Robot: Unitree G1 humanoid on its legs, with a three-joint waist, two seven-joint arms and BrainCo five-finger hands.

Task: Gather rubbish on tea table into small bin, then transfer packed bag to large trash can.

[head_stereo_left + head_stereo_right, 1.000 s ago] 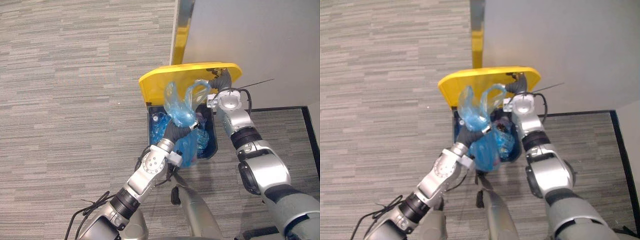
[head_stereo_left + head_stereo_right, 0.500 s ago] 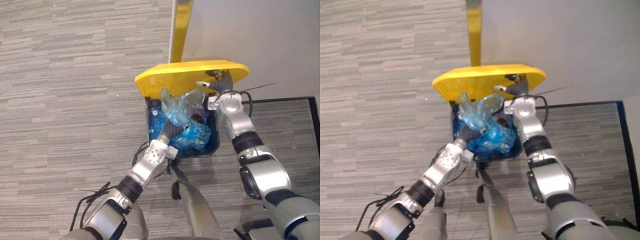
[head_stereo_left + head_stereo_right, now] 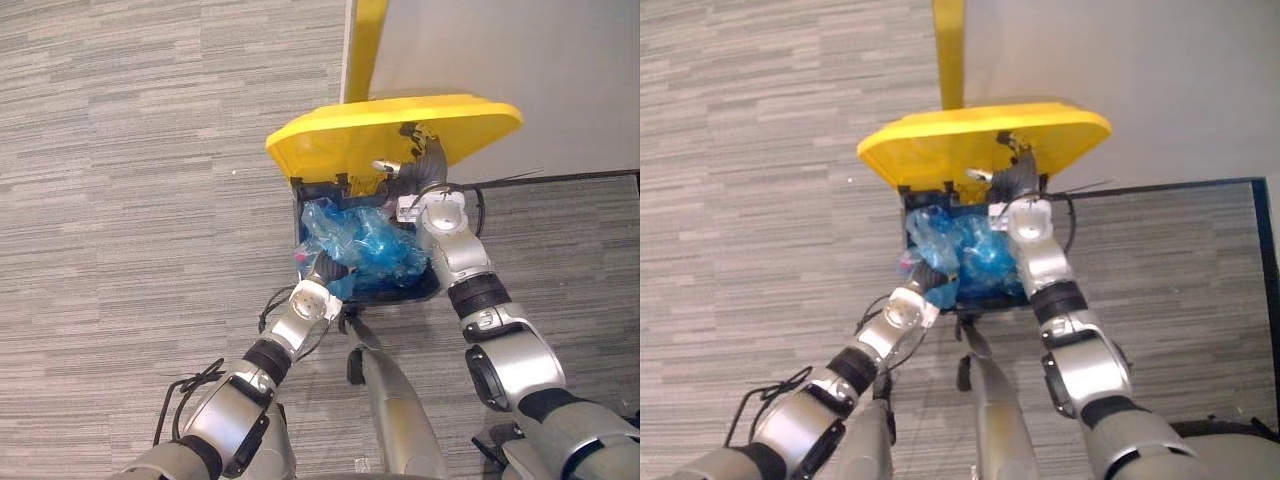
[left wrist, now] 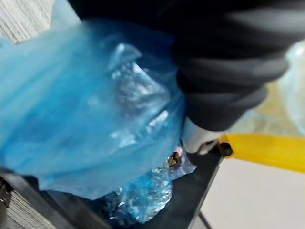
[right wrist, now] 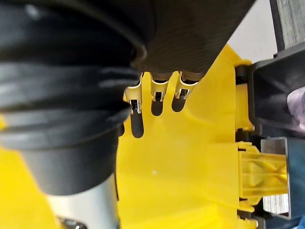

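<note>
Your crinkly translucent blue bag [image 3: 365, 245] sits in the dark trash can [image 3: 432, 287], your left hand [image 3: 329, 268] against it, grip impossible to tell, while your right hand [image 3: 411, 172] presses straight fingers under the smooth yellow lid [image 3: 335, 145].

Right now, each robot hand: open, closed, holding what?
Left robot hand: buried in blue rubbish bag, cannot tell.
Right robot hand: open, fingers flat against yellow lid.

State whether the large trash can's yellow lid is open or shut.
Open: the yellow lid stands raised, the right hand pressing its underside, and the blue bag shows inside the can.
</note>
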